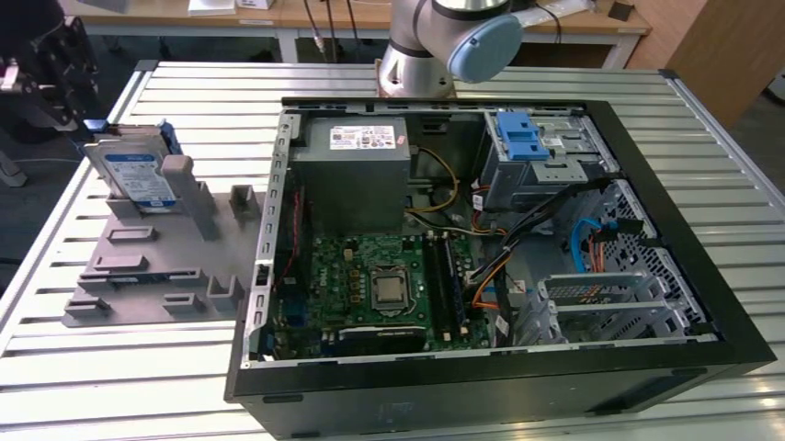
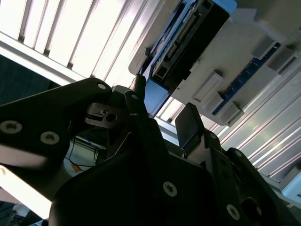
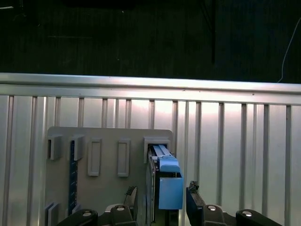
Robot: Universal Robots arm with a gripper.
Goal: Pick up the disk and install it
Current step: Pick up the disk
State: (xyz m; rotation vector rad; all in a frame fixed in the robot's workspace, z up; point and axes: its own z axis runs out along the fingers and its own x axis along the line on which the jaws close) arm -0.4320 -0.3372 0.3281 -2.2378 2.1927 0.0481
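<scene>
Disk point(image 1: 132, 175) on holder point(image 1: 138, 276), beside case point(image 1: 491, 378)

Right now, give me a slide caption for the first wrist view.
Open gripper lined up with the disk, which stands on edge in a grey fixture plate on the slatted metal table.

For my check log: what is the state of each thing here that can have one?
disk: upright on edge in the grey holder, not gripped.
gripper: jaws open, near the disk.
computer case: lying on its side, open.
</scene>
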